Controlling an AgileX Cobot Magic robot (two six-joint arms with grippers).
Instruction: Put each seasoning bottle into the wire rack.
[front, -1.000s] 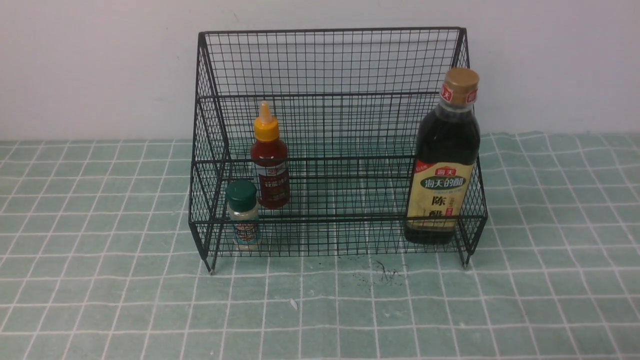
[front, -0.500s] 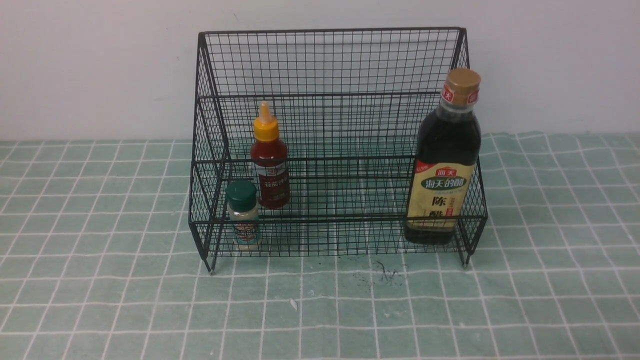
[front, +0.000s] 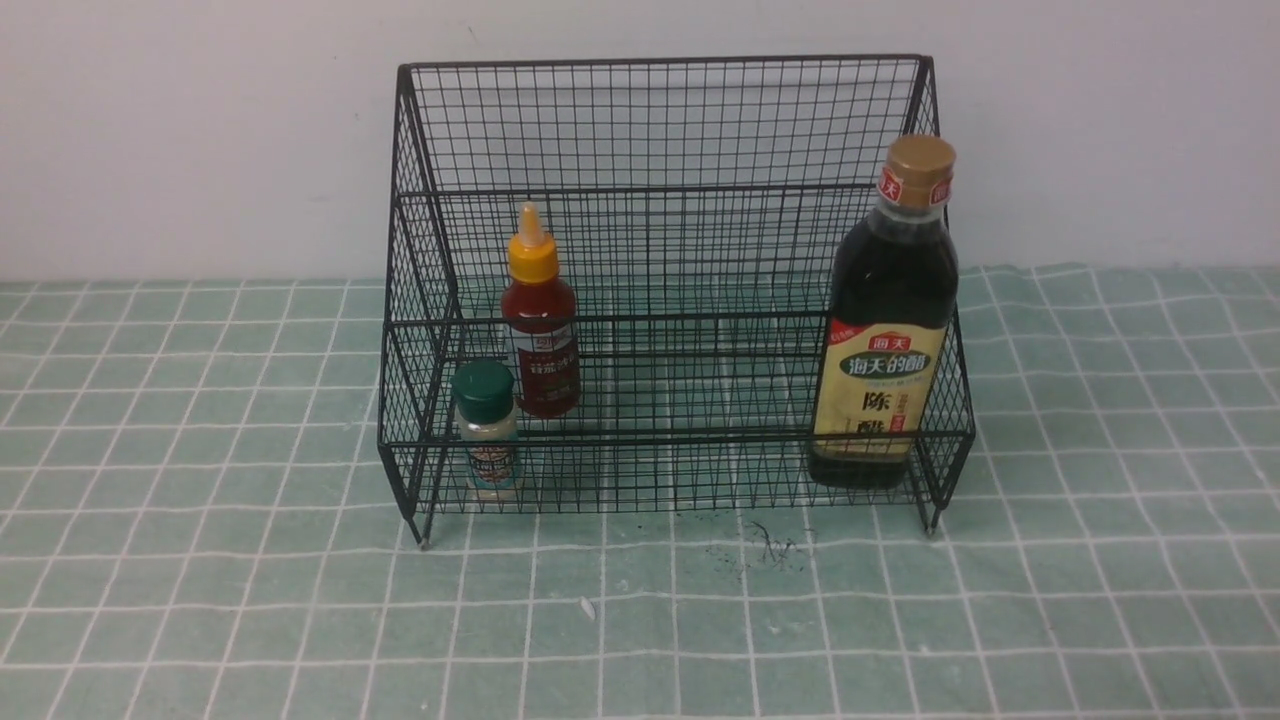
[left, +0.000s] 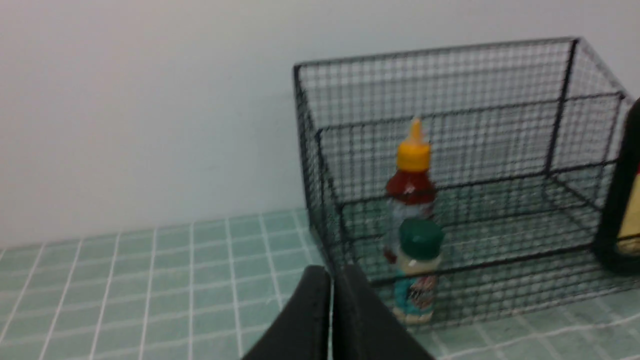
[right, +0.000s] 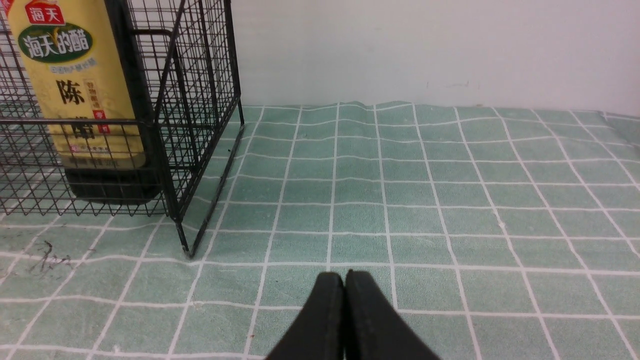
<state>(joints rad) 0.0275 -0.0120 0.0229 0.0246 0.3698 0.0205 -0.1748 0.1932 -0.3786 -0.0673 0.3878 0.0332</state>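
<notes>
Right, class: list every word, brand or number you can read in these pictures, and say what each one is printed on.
"海天" on the red badge of the vinegar bottle, on the label's top and at its neck.
"海天的醋" in the green oval of its label.
"陈醋" in large dark characters below.
Red sauce bottle: label too blurred to read.
Green-lidded shaker: label too small to read.

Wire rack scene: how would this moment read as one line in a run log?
black wire-mesh rack: holds all three | tall dark vinegar bottle: lower tier | small red sauce bottle: upright | tiny green-lidded shaker: lower tier | tools: shut, empty
</notes>
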